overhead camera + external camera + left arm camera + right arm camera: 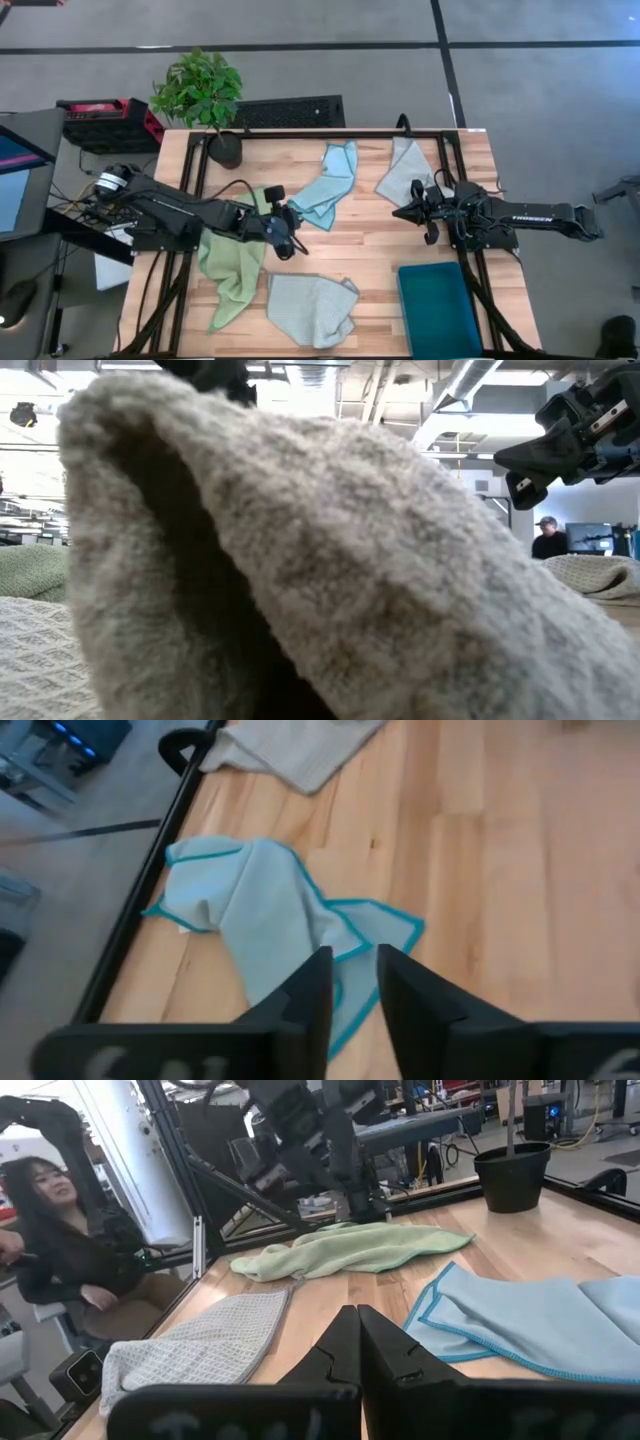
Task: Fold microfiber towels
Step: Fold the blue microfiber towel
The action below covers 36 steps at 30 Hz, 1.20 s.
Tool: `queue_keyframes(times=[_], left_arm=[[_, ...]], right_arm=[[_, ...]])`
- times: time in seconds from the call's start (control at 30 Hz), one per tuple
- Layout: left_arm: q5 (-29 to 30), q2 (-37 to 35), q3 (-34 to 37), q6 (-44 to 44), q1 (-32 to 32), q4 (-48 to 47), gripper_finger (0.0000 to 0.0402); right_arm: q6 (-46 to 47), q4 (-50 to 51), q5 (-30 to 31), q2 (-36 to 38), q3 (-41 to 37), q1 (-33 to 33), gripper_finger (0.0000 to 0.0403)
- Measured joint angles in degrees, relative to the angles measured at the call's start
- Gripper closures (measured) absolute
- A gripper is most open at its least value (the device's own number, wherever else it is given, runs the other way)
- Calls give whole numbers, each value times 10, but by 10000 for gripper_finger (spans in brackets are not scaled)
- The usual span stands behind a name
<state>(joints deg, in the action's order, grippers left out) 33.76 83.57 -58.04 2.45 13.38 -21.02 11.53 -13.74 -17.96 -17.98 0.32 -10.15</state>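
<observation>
A light blue towel (330, 188) lies crumpled at the table's middle far side; it also shows in the left wrist view (270, 910). A light green towel (235, 265) lies bunched near the left. One grey-blue towel (312, 308) lies at the near edge and fills the low view (300, 560). Another grey-blue towel (405, 168) lies at the far right. My left gripper (298, 228) hovers by the blue towel's near end, its fingers (310, 995) a narrow gap apart and empty. My right gripper (398, 212) is shut, empty and raised (540, 460).
A teal bin (438, 305) stands at the near right corner. A potted plant (205, 100) stands at the far left corner. Black frame rails (200, 170) run along the table's sides. A person (60, 1230) sits beyond the table's near side. Bare wood (370, 245) lies between the grippers.
</observation>
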Motion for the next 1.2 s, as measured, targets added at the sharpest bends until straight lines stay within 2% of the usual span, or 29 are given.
queue_keyframes(times=[0.1, 0.2, 0.27, 0.4, 0.67, 0.9, 1.2], left_arm=[[4, 21, 0, -38, -15, 0, 290], [5, 45, 0, -24, -32, 9, 276], [-8, 64, 0, -27, -41, 28, 273], [-35, 116, 0, -94, -51, 57, 272], [1, 205, 0, -196, -54, 154, 271], [-31, 249, 0, -193, -67, 179, 271], [4, 271, 0, -207, -68, 196, 271]], right_arm=[[0, 0, 0, 0, 0, 0, 390], [0, 0, 0, 0, 0, 0, 390], [0, 0, 0, 0, 0, 0, 390], [0, 0, 0, 0, 0, 0, 390], [0, 0, 0, 0, 0, 0, 390], [0, 0, 0, 0, 0, 0, 390], [0, 0, 0, 0, 0, 0, 390]])
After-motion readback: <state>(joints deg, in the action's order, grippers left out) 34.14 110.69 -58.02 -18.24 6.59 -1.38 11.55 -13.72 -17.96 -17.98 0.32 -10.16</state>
